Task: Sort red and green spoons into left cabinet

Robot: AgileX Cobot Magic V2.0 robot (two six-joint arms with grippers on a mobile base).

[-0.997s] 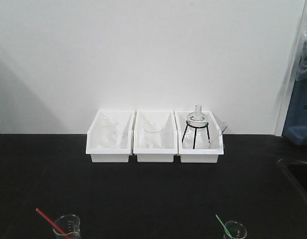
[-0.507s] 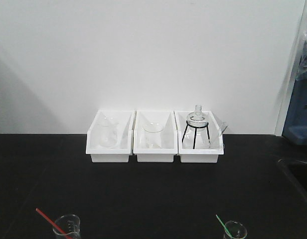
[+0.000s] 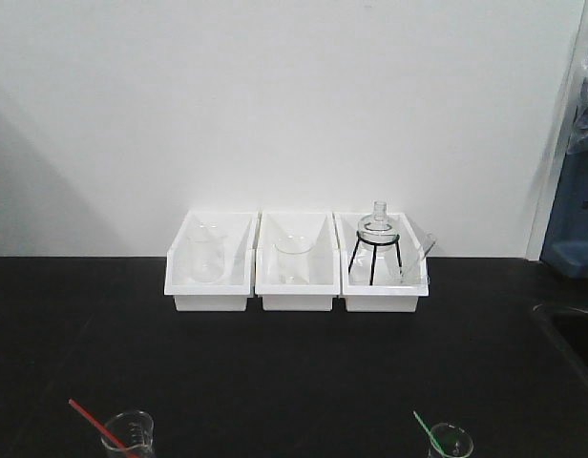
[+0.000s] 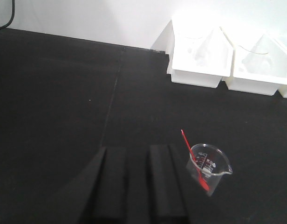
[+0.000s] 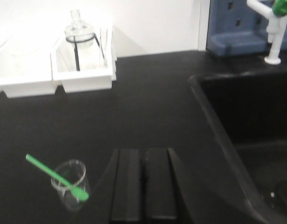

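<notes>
Red spoon (image 4: 192, 156) stands in beaker (image 4: 215, 164), just right of left claw (image 4: 134, 186), handle leaning far-left; that claw seemingly apart. Green spoon (image 5: 55, 176) left of right claw (image 5: 143, 186), pressed together.

bench: black countertop (image 3: 294, 363), matte | back edge: row of three white bins (image 3: 295, 301), touching side by side | front: left beaker (image 3: 129, 431) and right beaker (image 3: 451, 442), clear, well apart (both clipped by the frame) | far right: black sink (image 5: 246, 121) sunk into the top
</notes>
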